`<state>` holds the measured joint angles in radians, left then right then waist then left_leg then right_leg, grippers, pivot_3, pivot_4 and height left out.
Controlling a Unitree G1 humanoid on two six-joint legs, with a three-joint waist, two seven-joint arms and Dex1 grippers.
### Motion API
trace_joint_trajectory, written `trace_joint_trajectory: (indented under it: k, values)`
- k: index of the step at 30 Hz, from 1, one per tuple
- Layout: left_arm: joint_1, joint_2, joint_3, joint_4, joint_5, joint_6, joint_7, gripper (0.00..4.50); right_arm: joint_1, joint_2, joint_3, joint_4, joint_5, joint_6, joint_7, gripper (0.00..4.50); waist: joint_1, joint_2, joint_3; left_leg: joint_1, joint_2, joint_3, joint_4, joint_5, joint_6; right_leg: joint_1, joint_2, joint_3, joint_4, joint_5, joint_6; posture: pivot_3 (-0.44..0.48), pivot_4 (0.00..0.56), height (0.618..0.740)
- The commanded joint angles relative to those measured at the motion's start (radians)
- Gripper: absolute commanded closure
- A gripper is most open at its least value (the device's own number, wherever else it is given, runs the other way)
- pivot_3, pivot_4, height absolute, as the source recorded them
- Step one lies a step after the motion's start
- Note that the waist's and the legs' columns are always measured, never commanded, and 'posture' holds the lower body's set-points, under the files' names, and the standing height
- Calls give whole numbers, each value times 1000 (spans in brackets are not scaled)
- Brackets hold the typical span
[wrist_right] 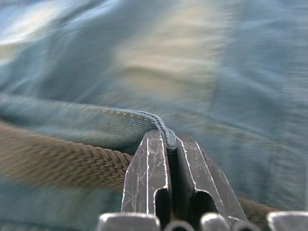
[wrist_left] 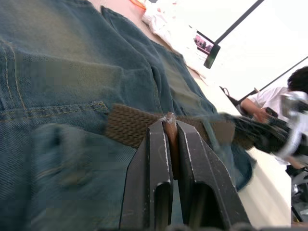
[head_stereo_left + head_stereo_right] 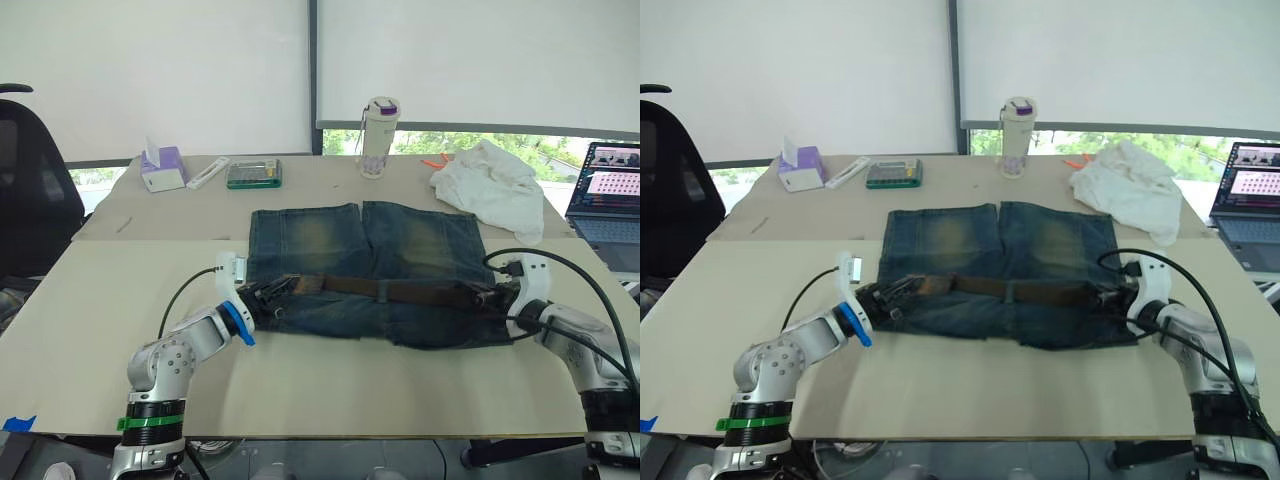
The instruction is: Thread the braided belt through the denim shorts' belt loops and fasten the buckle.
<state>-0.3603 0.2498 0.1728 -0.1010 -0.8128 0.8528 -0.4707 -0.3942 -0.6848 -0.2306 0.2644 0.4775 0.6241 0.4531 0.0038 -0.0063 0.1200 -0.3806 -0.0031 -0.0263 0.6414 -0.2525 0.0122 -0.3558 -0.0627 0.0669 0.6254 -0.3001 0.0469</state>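
Left eye view: the denim shorts [image 3: 370, 270] lie flat on the table [image 3: 90, 300], waistband toward the robot, legs toward the window.
Belt position: the braided belt [image 3: 400, 291] runs along the waistband from one side to the other, passing under at least one of the belt loops [image 3: 381, 291] near the middle.
Left gripper: the left gripper [image 2: 171, 126] sits at the robot's-left end of the waistband, its fingers closed to a thin gap on a reddish-brown tip that looks like the belt's end.
Right gripper: the right gripper [image 1: 168, 139] is at the opposite end of the waistband, its fingers pinched together on a fold of blue denim edge, with the braided strap lying just beside them.
Buckle: I cannot make it out in any view.
Step in hand: by my reading, threading is largely done and the ends are being drawn taut or brought round for fastening.
Next move: it calls for finding the buckle, bringing the free tip to it and keeping the denim from bunching.
Other things: a white cloth [image 3: 492, 185], a bottle [image 3: 378, 136], a tissue box [image 3: 162, 170], a calculator [image 3: 253, 174] and a laptop [image 3: 610, 200] lie farther back.
Writing: none is legible; the laptop screen is too small to read.
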Motion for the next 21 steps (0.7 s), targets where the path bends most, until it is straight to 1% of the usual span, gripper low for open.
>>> trace_joint_trajectory:
  k: [1,5,8,12,16,18,21]
  values:
    - [-43,-45,-19,-10,0,-29,12,4500,-31,-31,-82,119,-89,-77,-118,4438,9,0,0,-1,0,0,0,0,0,0,0,0,-1,0,0,0,150,740]
    - [-76,-132,-74,12,24,-43,25,4500,-41,-67,-104,173,-135,-107,-157,4438,20,0,0,-3,-1,0,1,0,0,1,0,0,-1,1,1,0,150,740]
    - [-116,-180,-132,60,67,-73,7,4500,-15,-103,-120,157,-134,-85,-128,4438,25,0,0,-3,-2,0,1,0,0,2,0,0,-1,1,2,0,150,740]
    - [-171,-227,-156,115,84,-92,-12,4500,60,-175,-125,67,-105,-47,-8,4438,21,0,0,-4,-2,0,1,0,0,2,1,0,-2,1,2,0,150,740]
    - [-195,-246,-171,137,87,-78,-28,4500,166,-252,-152,-43,-88,-24,103,4438,12,-2,2,-3,-2,0,1,0,0,2,2,1,-2,1,2,0,150,740]
    - [-195,-247,-173,138,81,-65,-34,4500,197,-277,-169,-52,-118,-62,107,4438,7,-1,2,-3,-2,0,2,0,0,2,2,1,-2,0,2,0,150,740]
    - [-182,-239,-179,128,73,-41,-45,4500,214,-293,-179,-16,-173,-122,76,4438,5,-1,2,-2,-2,0,2,0,0,2,3,1,-2,0,2,0,150,740]
